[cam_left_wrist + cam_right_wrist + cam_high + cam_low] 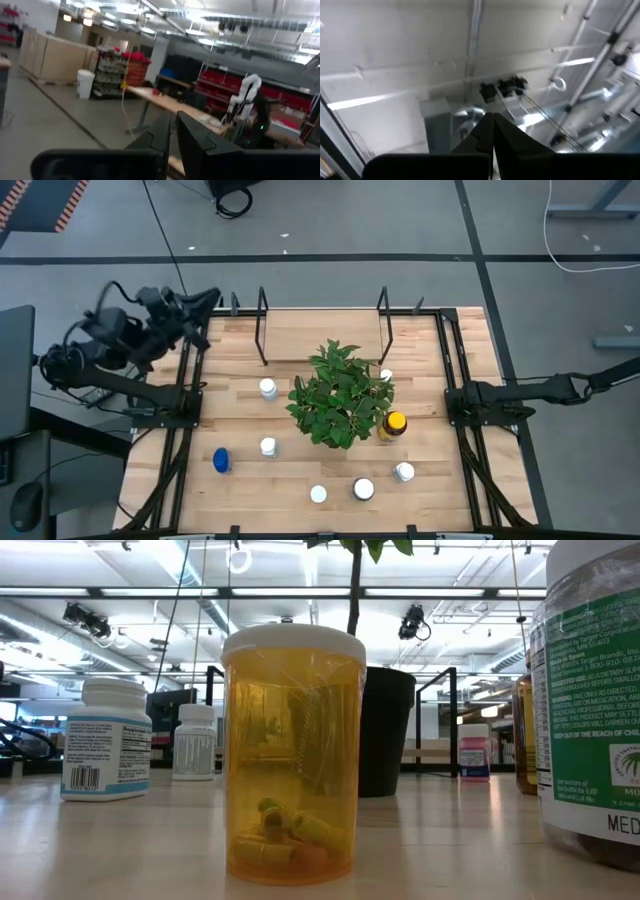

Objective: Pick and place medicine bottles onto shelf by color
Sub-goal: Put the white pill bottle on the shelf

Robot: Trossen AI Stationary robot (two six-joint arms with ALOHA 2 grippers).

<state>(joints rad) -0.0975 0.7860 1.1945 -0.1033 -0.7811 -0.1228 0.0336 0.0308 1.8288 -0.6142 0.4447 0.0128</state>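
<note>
Nearest the low camera stands an amber pill bottle with a white cap, a few yellow capsules lying in its bottom. To one side a large jar carries a green and white label; only scraps of its print read, such as "MED" at the lower edge. On the other side a white bottle shows a barcode and fine print too small to read, with a smaller white bottle behind it.

From above, the bottles are scattered on the wooden table around a potted plant: a blue bottle toward the left front, an amber bottle with a yellow cap touching the plant's leaves, and white ones between. The black wire shelf stands bare at the far edge behind the plant.

The left gripper is raised off the table's far left corner, fingers nearly together with a thin gap, holding nothing. The right gripper points at the ceiling, fingers pressed together, empty.
</note>
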